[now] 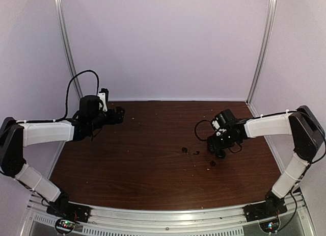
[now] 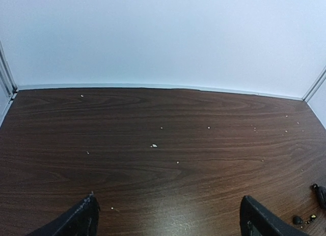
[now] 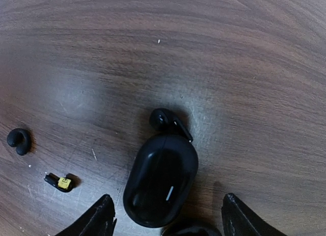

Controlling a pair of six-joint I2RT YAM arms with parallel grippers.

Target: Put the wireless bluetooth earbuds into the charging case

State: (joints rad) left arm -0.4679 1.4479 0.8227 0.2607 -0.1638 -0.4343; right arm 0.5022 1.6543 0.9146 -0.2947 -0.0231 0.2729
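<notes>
The charging case point(image 3: 160, 180) is a smooth black oval lying shut on the wood table, with a small white mark on its lid. One black earbud point(image 3: 168, 121) lies against the case's far end. A second small black rounded bud point(image 3: 19, 140) lies apart to the left; it also shows in the top view point(image 1: 184, 150). My right gripper point(image 3: 168, 223) is open, low over the table, its fingers point(image 3: 97, 220) on either side of the case's near end and not touching it. In the top view the right gripper point(image 1: 220, 152) covers the case. My left gripper point(image 1: 118, 114) is open and empty at the far left.
A tiny black piece with a yellow part point(image 3: 61, 182) lies left of the case. Pale crumb-like specks point(image 2: 154, 145) dot the dark wood table point(image 2: 163, 119). White walls close the back and sides.
</notes>
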